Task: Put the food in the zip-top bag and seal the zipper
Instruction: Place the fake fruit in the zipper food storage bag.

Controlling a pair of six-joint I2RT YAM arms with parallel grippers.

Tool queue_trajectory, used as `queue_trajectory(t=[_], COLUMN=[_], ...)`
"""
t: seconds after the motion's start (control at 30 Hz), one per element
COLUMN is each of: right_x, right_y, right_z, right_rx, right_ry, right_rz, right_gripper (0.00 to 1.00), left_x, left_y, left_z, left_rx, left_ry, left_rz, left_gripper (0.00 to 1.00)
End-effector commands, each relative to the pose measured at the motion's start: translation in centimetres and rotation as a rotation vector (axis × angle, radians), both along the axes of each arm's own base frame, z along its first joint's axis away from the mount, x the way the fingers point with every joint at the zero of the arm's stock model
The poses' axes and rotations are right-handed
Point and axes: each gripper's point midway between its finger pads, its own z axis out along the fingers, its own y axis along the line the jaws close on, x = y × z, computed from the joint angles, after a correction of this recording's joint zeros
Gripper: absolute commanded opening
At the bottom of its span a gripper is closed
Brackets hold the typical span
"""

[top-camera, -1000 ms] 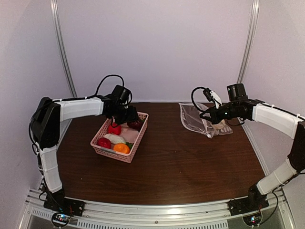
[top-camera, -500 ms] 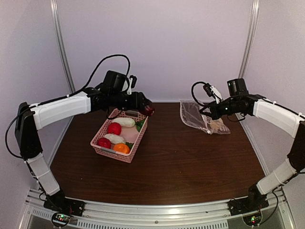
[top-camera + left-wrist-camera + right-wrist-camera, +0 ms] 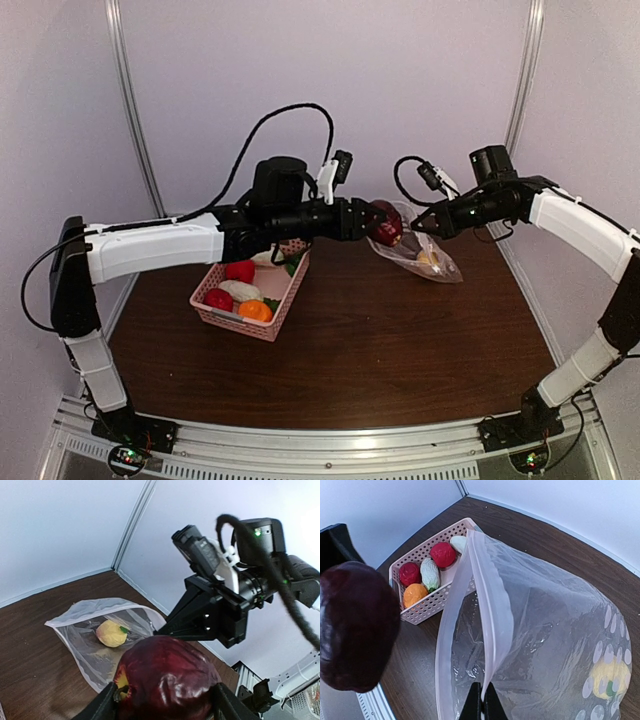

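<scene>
top view: the left gripper (image 3: 378, 220) reaches across, above the far middle of the worktop (image 3: 400, 345), its fingers closed around the dark purple fruit (image 3: 388, 227). the fruit hangs in the air just beside the raised mouth of the zip-top bag (image 3: 425, 256). the right gripper (image 3: 418, 226) is pinched tight on that mouth. the bag slopes down from it to rest near the far right corner of the worktop, with the yellow fruit (image 3: 429, 258) inside. the pink basket (image 3: 232, 318) sits towards the left edge and holds two red fruits (image 3: 239, 270), the orange fruit (image 3: 254, 310) and two white radishes (image 3: 240, 290).

left wrist view: the left fingers (image 3: 102, 707) show, on either side of the dark purple fruit (image 3: 167, 677) and pressed to it. beyond it the bag (image 3: 85, 615) lies partly on the worktop, the yellow fruit (image 3: 111, 632) well inside. the right gripper (image 3: 165, 628) holds its near lip. the basket is out of this view.

right wrist view: only here does the zipper (image 3: 492, 610) show clearly, a pale strip running up from the closed right fingertips (image 3: 481, 702), which clamp one lip. the mouth gapes towards the dark purple fruit (image 3: 355, 645) at the left of the view, outside the bag. the yellow fruit (image 3: 607, 677) lies deep in the bag. the basket (image 3: 432, 607) shows the same five pieces.
</scene>
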Motion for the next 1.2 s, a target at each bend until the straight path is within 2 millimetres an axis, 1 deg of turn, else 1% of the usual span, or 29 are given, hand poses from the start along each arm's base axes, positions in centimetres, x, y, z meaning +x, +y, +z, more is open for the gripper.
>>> queue_trajectory(t=[0.0,0.03,0.1,0.23,0.3,0.33,0.43,0.53,0.6,0.73,0.8,0.93,0.97,1.0,1.03,1.07,1.1,1.13,1.17], right_x=[-2.1,-2.3,-2.6,-3.0,-3.0,-3.0,-3.0,-2.8,-2.6,-2.1,-1.8,-1.5,-1.4,-1.4,-1.4,-1.4,-1.3,-1.2,-1.1], right_y=[0.6,0.6,0.7,0.8,1.0,1.1,1.6,1.9,1.9,1.5,1.2,0.7,0.6,0.5,0.5,0.3,0.2,0.0,-0.2], right_z=[1.3,1.5,1.6,1.8,1.9,2.0,1.7,1.7,2.1,2.2,1.7,0.4,0.2,0.2,0.4,0.7,0.9,0.9,0.7], right_rx=[0.03,0.034,0.036,0.028,0.038,0.044,0.053,0.054,0.052,0.027,0.004,-0.035,-0.042,-0.045,-0.048,-0.05,-0.052,-0.06,-0.067], right_ry=[0.027,0.023,0.021,0.037,0.041,0.043,0.068,0.082,0.078,0.064,0.065,0.063,0.064,0.059,0.051,0.037,0.019,0.006,-0.005], right_rz=[0.051,0.056,0.063,0.071,0.075,0.08,0.091,0.099,0.095,0.068,0.056,0.032,0.027,0.026,0.029,0.027,0.022,0.015,0.012], right_gripper=[0.0,0.0,0.0,0.0,0.0,0.0,0.0,0.0,0.0,0.0,0.0,0.0,0.0,0.0,0.0,0.0,0.0,0.0,0.0], left_x=[1.7,2.4,3.5,4.7,5.0,5.1,5.1,5.0,5.0,4.1,3.1,0.2,-0.6,-1.1,-1.7,-1.8,-1.8,-1.6,-1.3], left_y=[-1.7,-2.1,-2.2,-2.3,-2.4,-2.6,-3.2,-3.5,-3.4,-3.1,-2.6,-1.1,-0.5,0.2,1.4,2.6,3.8,5.2,6.7], left_z=[-0.6,-1.9,-3.0,-3.9,-5.5,-5.9,-6.6,-6.7,-5.8,-2.8,-1.0,2.2,2.9,3.1,3.7,3.7,3.0,2.7,2.0], left_rx=[-0.014,0.024,0.081,0.11,0.149,0.154,0.144,0.132,0.12,0.077,0.065,0.041,0.042,0.056,0.069,0.099,0.142,0.182,0.231], left_ry=[-0.01,0.002,0.011,-0.001,0.026,0.038,0.061,0.059,0.05,-0.02,-0.063,-0.149,-0.167,-0.181,-0.197,-0.207,-0.208,-0.215,-0.215], left_rz=[0.031,0.051,0.093,0.141,0.148,0.151,0.135,0.123,0.124,0.087,0.052,-0.048,-0.064,-0.07,-0.058,-0.033,0.002,0.047,0.099], left_gripper=[0.57,0.57,0.57,0.57,0.57,0.57,0.66,0.73,0.77,0.8,0.8,0.8,0.8,0.8,0.8,0.8,0.8,0.81,0.81])
